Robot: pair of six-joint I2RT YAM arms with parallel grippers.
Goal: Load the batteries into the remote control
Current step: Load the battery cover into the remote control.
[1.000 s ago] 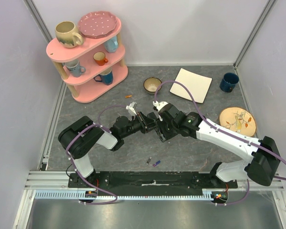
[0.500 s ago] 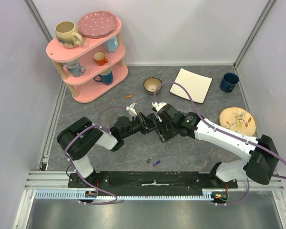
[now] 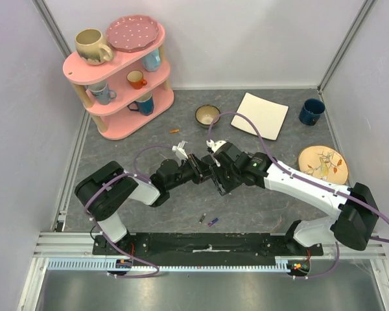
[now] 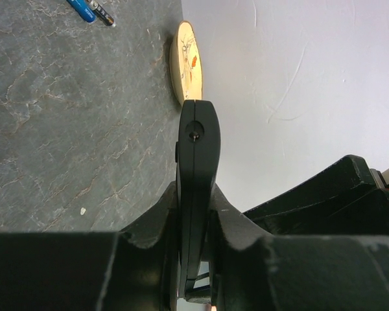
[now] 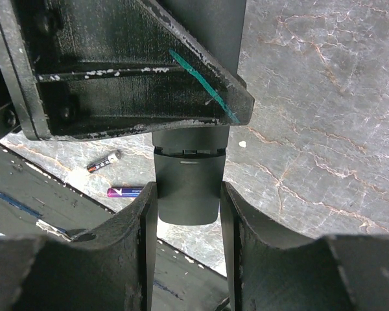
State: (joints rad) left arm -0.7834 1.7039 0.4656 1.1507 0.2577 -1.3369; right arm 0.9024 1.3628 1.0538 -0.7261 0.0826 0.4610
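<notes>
My left gripper (image 3: 201, 170) is shut on the black remote control (image 4: 198, 149), holding it edge-on above the table; its fingers (image 4: 159, 220) clamp both flat faces. My right gripper (image 5: 188, 194) meets it from the other side, and its two fingers press the side edges of the remote's end piece (image 5: 188, 178), below a seam line. In the top view the remote is mostly hidden between the two grippers (image 3: 214, 173). A dark battery (image 3: 201, 219) and a purple battery (image 3: 212, 222) lie on the table near the front edge. Both also show in the right wrist view (image 5: 104, 161) (image 5: 124, 192). An orange battery (image 3: 175, 131) lies near the shelf.
A pink shelf (image 3: 123, 71) with mugs stands at the back left. A small bowl (image 3: 207, 115), a white square plate (image 3: 264, 115) and a dark blue mug (image 3: 310, 111) sit at the back. A patterned plate (image 3: 322, 164) lies at the right. The black base rail (image 3: 207, 243) runs along the front.
Both arms have shifted very slightly while joined at the remote. The grips look the same and the loose batteries have not moved.
</notes>
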